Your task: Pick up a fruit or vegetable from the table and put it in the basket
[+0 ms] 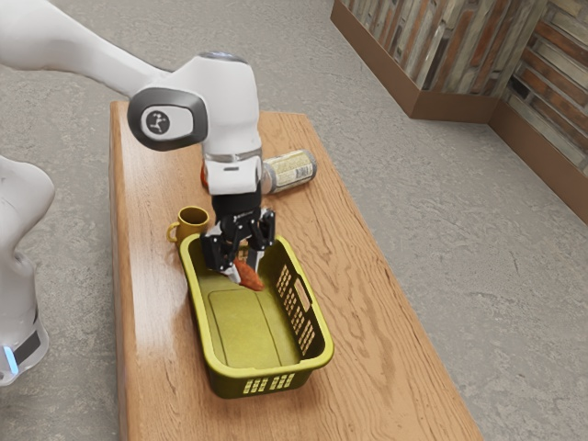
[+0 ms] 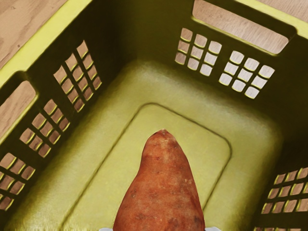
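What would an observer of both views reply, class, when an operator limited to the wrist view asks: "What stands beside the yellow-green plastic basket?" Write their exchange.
Observer: A yellow-brown, handled mug stands upright beside the yellow-green plastic basket.
Operator: Anything lying on the wooden table?
Observer: A silvery, pale-labelled cylindrical can.
Operator: Where's the gripper?
Observer: The black two-finger gripper, holding the reddish-brown, tapered sweet potato, is at the basket's mug end.

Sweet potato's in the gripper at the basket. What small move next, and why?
I'd probably lower the gripper slightly before releasing: it holds the sweet potato inside the basket's outline, and bare basket floor shows around the potato's tip, so a lower release should be gentler.
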Controlling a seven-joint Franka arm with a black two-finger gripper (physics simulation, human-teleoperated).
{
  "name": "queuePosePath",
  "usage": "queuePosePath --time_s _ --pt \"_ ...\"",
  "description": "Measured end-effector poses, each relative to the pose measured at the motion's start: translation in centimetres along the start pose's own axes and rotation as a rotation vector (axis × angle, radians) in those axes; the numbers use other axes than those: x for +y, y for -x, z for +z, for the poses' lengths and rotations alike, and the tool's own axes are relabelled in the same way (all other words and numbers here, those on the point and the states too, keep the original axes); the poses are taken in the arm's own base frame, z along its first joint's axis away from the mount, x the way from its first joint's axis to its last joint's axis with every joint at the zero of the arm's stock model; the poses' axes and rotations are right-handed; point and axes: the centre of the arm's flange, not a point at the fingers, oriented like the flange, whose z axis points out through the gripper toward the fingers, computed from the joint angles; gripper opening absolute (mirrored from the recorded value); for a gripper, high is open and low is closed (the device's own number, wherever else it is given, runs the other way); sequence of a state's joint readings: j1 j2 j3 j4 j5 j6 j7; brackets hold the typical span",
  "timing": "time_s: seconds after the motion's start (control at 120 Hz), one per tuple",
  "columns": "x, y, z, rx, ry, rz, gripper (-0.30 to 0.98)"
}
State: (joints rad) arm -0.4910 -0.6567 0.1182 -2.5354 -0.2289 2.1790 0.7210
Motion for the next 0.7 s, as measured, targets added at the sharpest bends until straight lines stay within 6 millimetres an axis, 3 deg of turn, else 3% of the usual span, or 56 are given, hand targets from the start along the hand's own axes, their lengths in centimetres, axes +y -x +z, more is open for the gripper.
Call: queuePosePath --time_s 0.183,0.308,0.45,0.483,0.525,0.6,0.625,0.7 --pt "-0.3 -0.3 0.8 -0.012 -0.001 -0.066 0.17" --pt "-0.9 -0.9 -0.2 0.018 -0.018 -0.100 0.46" --pt "-1.7 -0.9 -1.0 0.041 -0.032 -0.146 0.60" --pt "-2.5 -0.9 -1.3 0.044 -0.041 -0.169 0.62" --pt "-6.3 -2.1 -0.9 0.066 -0.034 -0.275 0.64" --pt "-14.3 -4.8 -4.7 0.222 -0.043 -0.558 0.66" --pt "-15.8 -6.3 -6.8 0.246 -0.075 -0.621 0.66" --pt "-18.5 -12.2 -15.6 0.283 -0.135 -0.807 0.67"
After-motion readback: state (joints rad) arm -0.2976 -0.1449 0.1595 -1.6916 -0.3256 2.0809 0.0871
